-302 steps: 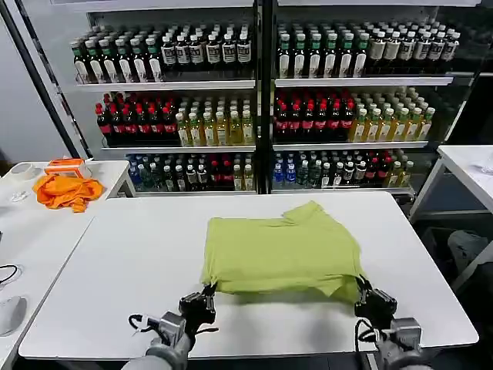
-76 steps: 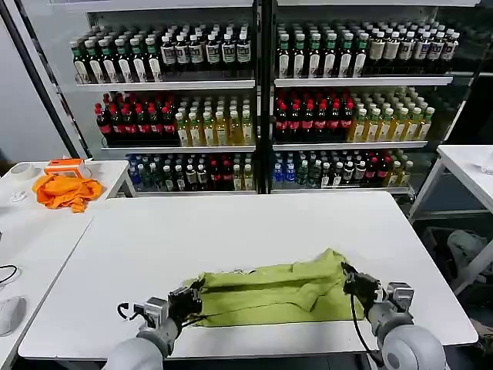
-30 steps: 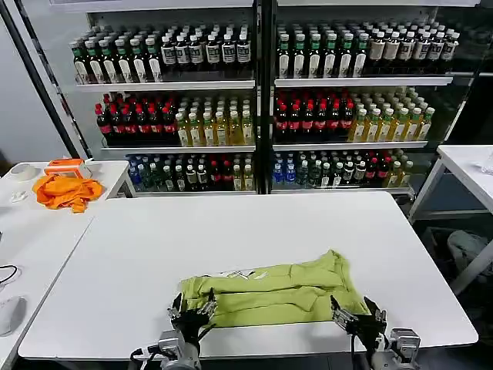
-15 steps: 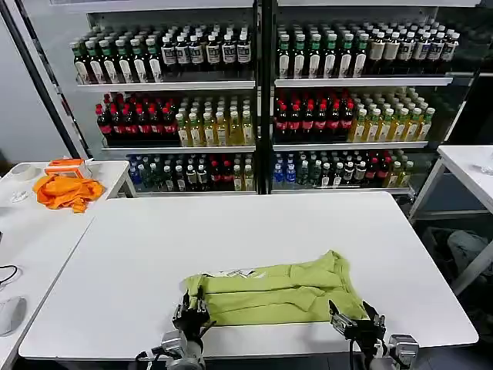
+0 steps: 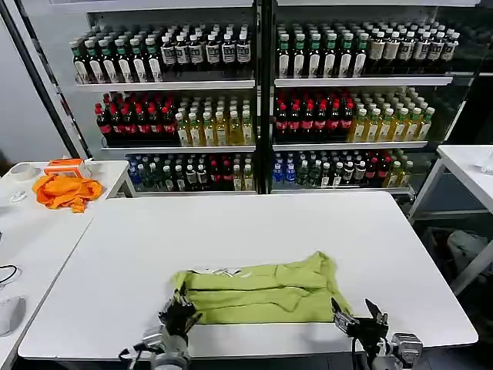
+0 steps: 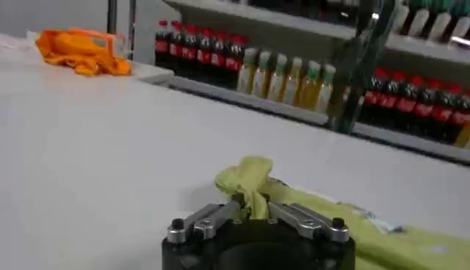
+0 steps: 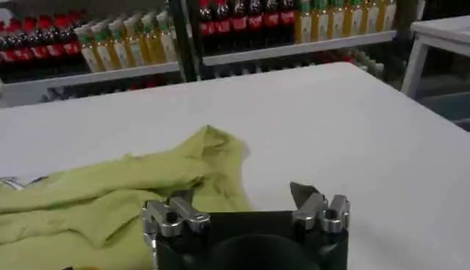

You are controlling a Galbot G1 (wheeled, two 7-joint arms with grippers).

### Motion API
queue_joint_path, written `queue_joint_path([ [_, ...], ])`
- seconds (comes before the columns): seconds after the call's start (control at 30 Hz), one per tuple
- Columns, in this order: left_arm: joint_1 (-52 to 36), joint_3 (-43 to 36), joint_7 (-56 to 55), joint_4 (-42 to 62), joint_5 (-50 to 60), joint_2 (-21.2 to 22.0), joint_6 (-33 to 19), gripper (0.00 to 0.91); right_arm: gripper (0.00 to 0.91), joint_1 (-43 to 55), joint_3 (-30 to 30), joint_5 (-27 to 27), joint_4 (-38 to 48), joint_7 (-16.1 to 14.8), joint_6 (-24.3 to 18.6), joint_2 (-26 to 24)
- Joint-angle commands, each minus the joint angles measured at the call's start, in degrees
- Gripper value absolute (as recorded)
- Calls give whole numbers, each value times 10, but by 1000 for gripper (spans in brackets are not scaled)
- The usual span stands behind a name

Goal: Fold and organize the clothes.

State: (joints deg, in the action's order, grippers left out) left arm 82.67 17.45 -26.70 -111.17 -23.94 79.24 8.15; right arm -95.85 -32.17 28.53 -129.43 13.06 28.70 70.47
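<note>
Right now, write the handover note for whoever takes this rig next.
Left gripper: at the near edge of the white table, shut on the left end of the T-shirt.
Right gripper: open, just off the shirt's right end, holding nothing.
T-shirt: olive green, lying as a long folded band along the table's near edge, a bit of white print showing.
Orange cloth: on the side table, not part of the job.
Done: lengthwise fold.
Left: probably release, fold across, tidy.
</note>
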Motion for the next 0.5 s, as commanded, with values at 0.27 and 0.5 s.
queue_joint_path([
  [0.27, 10, 117, 27, -154, -348, -143, 45, 20, 907, 15, -6, 3, 6, -3, 1, -12],
  [0.5, -26, -61, 33, -173, -377, -49, 44, 20, 907, 15, -3, 1, 11, -5, 0, -14],
])
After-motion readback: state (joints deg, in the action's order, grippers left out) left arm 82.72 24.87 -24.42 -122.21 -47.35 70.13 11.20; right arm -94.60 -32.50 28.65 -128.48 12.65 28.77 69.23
